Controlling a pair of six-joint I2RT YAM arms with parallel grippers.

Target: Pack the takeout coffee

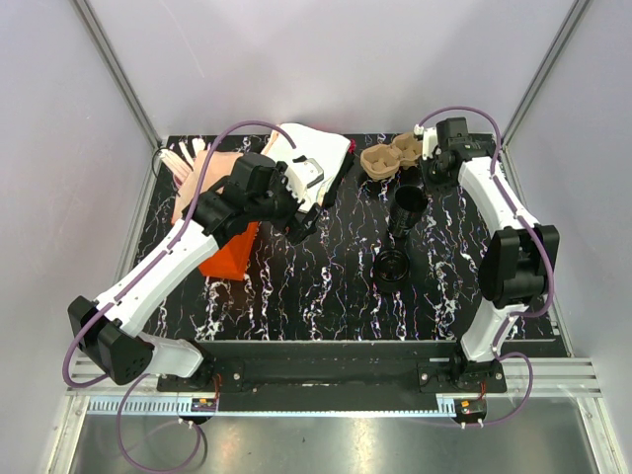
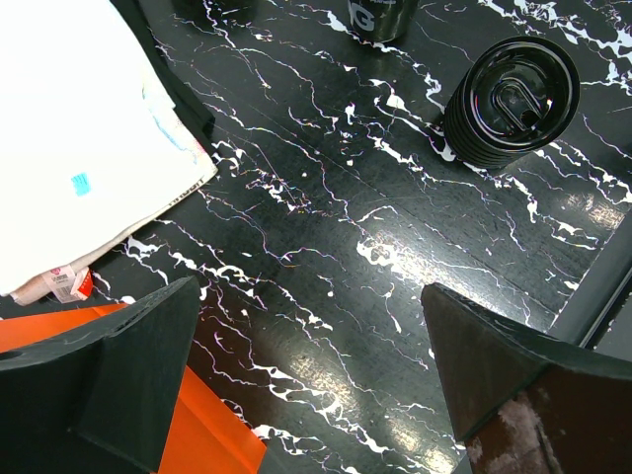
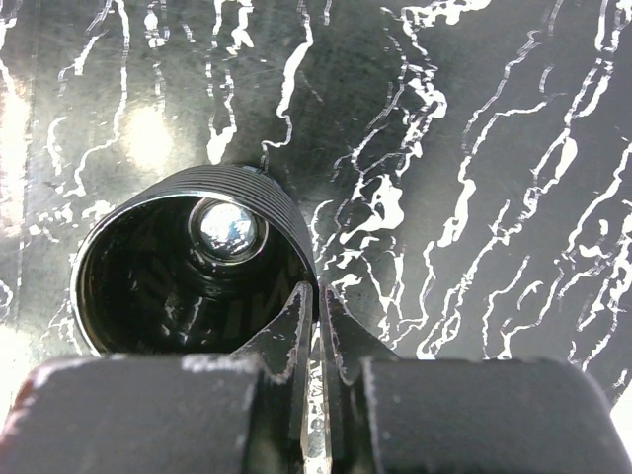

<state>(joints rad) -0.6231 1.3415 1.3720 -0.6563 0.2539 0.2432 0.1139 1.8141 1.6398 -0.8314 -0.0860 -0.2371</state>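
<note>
The takeout coffee point(image 1: 407, 209) is a black ribbed cup with an open top, standing right of the table's middle, just in front of the brown cardboard tray point(image 1: 388, 158). My right gripper point(image 1: 427, 186) comes down on it from the back right. In the right wrist view the gripper point(image 3: 318, 288) is shut on the cup's rim point(image 3: 247, 188), one finger inside and one outside. A second black cup point(image 1: 392, 267) with a lid stands nearer. My left gripper point(image 1: 301, 225) hangs open over bare tabletop, nothing between its fingers point(image 2: 309, 291).
The lidded cup point(image 2: 513, 94) lies to the front right of the left gripper. A white bag point(image 1: 311, 158) and an orange bag point(image 1: 229, 252) lie under the left arm. A peach-coloured bag with white sticks by it stands at the back left.
</note>
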